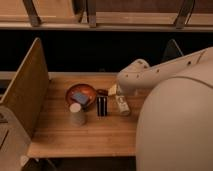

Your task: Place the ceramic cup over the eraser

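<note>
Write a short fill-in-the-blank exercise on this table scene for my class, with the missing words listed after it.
1. Seen from the camera, the ceramic cup stands to the ___ of the eraser.
2. The blue-grey slab lies ___ the red-brown bowl.
3. The gripper, at the arm's end above the table, is nearer the ___ than the cup.
Missing words: left; in; eraser.

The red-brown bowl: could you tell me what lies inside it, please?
A blue-grey slab lies inside the bowl; anything beneath the slab is covered. The gripper hangs above the white bottle.
</note>
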### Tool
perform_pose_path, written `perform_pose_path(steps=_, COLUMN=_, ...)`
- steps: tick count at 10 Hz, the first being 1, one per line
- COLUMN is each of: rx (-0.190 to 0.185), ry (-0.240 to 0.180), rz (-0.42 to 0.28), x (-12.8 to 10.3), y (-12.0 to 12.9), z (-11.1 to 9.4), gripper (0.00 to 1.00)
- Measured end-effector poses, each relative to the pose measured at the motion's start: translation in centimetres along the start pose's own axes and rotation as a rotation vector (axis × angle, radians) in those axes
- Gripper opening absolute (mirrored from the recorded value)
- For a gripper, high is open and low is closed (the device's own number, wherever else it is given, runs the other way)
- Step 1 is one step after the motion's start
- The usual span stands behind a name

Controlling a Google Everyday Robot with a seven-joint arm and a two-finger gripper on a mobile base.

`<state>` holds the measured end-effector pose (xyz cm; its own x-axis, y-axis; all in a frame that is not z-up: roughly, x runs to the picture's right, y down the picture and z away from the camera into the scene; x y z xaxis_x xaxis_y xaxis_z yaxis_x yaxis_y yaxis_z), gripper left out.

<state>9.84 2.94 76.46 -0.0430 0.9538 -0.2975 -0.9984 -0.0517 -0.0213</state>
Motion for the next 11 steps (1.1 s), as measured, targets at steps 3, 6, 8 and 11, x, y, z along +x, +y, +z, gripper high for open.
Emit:
perform_pose_path(steps=3, rx=0.000, ry=0.000, rz=0.000, x=0.00, y=0.00, z=0.00, gripper=0.80)
perform_pose_path(steps=6, rx=0.000, ry=0.000, rz=-0.001, x=0.01, y=0.00, z=-0.01, gripper=0.80)
perform_pose_path(steps=8, rx=0.000, ry=0.000, rz=-0.001, x=0.01, y=0.00, z=-0.01, gripper=0.80)
perform_pose_path(steps=11, rx=0.003, ry=0.000, rz=-0.017, x=-0.06, y=0.20, z=-0.38, gripper=0.80)
